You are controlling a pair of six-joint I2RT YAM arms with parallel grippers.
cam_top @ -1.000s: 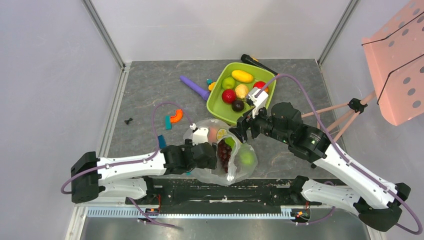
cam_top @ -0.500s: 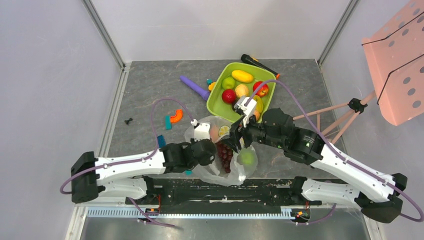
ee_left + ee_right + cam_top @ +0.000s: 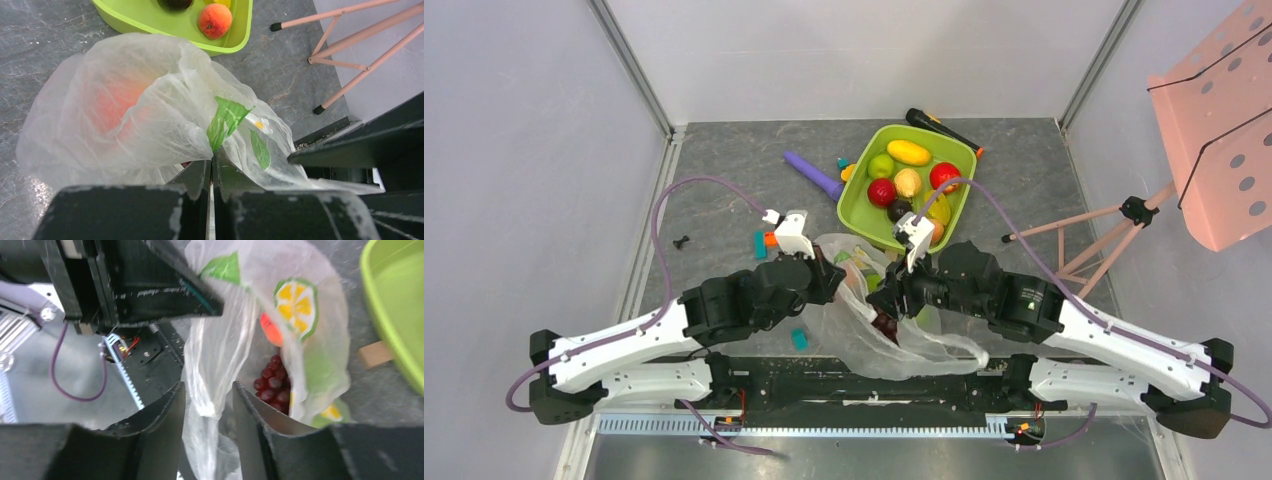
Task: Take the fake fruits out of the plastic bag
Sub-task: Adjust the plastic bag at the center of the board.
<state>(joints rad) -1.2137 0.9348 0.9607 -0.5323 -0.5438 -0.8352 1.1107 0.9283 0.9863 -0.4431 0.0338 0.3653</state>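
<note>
The plastic bag lies crumpled at the table's near middle, printed with green leaves and lemon slices. My left gripper is shut on a pinch of its film, jaws pressed together. A peach-red fruit shows through the bag. My right gripper hangs at the bag's mouth, open, with a strand of film between its fingers. Inside I see the dark grape bunch, an orange-red fruit and a green one. More fake fruits lie in the green tray.
A purple stick and a black tool lie by the tray. Orange and teal blocks sit left of the bag, another teal block by the near edge. The pink stand's legs reach in from the right.
My left gripper shut on the bag and drew it up. My right gripper came from the tray to the bag's mouth, its jaws narrowing.
</note>
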